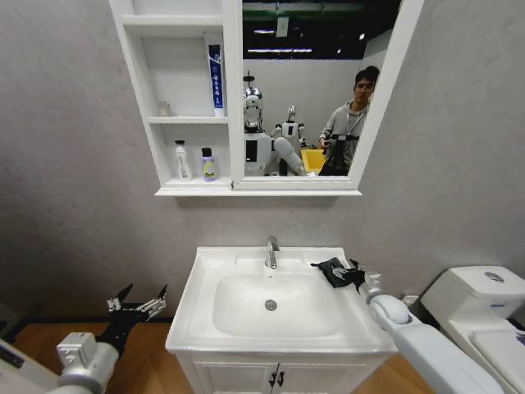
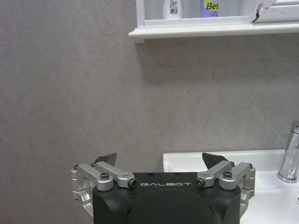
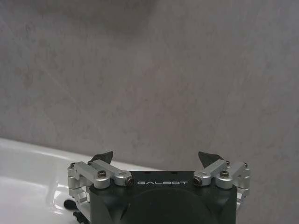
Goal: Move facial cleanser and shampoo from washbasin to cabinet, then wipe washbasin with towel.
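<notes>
Towel on washbasin rim, partly hidden by right tool.

We are facing a grey, faintly mottled wall. A white toilet is standing at the right, a two-door white vanity is sitting low in the middle, and wooden flooring is showing at lower left.

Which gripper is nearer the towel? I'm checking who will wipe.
Right. The right gripper is at the towel on the washbasin rim; the left gripper is out to the left of the basin.
</notes>
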Robot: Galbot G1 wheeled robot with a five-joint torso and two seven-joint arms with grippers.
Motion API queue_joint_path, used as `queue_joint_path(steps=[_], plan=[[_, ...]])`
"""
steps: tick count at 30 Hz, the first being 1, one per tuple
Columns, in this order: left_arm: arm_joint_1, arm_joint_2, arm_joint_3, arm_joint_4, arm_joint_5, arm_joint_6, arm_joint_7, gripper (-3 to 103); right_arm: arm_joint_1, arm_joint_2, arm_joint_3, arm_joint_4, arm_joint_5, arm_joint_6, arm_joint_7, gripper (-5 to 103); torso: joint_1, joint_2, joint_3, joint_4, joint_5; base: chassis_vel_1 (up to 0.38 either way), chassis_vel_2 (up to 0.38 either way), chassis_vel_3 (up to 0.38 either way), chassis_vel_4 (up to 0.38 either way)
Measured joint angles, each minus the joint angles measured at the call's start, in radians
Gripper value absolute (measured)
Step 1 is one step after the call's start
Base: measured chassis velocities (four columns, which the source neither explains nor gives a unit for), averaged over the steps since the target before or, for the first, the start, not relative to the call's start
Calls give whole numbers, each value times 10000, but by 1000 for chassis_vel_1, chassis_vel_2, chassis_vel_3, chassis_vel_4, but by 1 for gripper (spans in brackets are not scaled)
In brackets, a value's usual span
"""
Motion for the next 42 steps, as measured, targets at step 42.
queue_joint_path(steps=[42], plan=[[0, 0, 0, 1, 0, 0, 0, 100, -9753, 4125, 4797, 8564, -965, 1569, -1636, 100, 0, 0, 1, -5, 5, 0, 0, 0, 0]])
